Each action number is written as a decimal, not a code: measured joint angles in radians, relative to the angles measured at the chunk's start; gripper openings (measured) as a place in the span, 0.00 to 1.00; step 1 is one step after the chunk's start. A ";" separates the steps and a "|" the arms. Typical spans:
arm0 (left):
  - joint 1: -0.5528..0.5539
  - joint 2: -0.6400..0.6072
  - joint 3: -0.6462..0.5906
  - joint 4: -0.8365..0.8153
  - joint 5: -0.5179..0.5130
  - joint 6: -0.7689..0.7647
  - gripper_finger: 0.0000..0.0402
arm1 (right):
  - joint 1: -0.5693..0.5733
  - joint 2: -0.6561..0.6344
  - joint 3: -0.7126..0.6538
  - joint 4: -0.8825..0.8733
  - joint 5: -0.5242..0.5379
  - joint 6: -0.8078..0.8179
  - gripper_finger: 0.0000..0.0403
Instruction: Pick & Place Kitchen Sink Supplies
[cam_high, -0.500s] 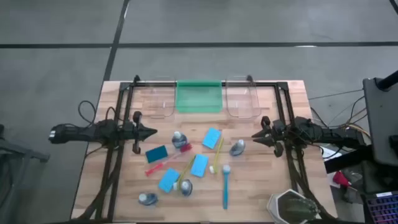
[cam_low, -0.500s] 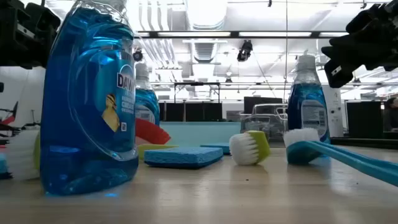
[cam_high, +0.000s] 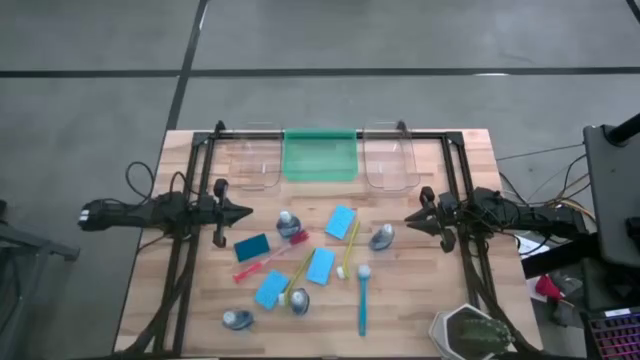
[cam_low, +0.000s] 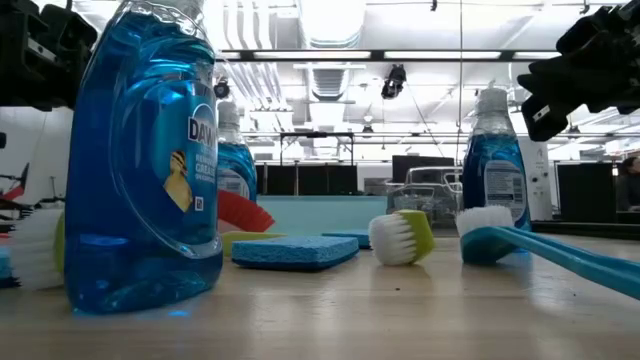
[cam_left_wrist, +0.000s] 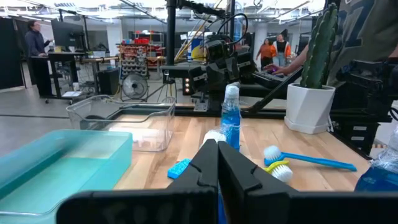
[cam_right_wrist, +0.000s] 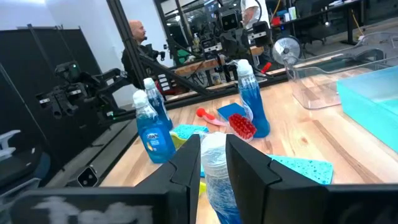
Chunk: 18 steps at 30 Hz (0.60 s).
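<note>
The supplies lie scattered over the middle of the wooden table (cam_high: 140, 240), in front of three bins: a green bin (cam_high: 320, 156) between two clear bins (cam_high: 390, 160). Four flat blue sponges show from above: a dark one (cam_high: 252, 246) nearest the left arm, and three lighter ones (cam_high: 341, 222), (cam_high: 321, 266) and (cam_high: 270, 289). Four small clear bottles of blue liquid with white caps stand among them (cam_high: 288, 225), (cam_high: 382, 236), (cam_high: 299, 300), (cam_high: 238, 319). A red brush (cam_high: 262, 264) lies beside the dark sponge, a yellow brush (cam_high: 349, 250) and a second yellow one (cam_high: 298, 274) lie near the centre, and a blue brush (cam_high: 363, 298) with white bristles lies toward the front. The left gripper (cam_high: 245, 213) hangs at the left of the spread, its fingers pressed together and empty. The right gripper (cam_high: 411, 220) hangs at the right, just beside one bottle, its fingers slightly parted and holding nothing.
</note>
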 joint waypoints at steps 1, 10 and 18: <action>0.000 0.000 0.000 0.000 0.000 0.000 0.01 | 0.000 0.000 0.000 0.000 0.000 0.001 0.19; 0.000 0.000 0.000 0.000 0.000 0.000 0.01 | 0.000 0.000 0.000 0.000 0.000 0.001 0.21; 0.000 0.000 0.000 0.000 0.000 0.000 0.01 | 0.000 0.000 0.000 0.000 0.000 -0.001 0.18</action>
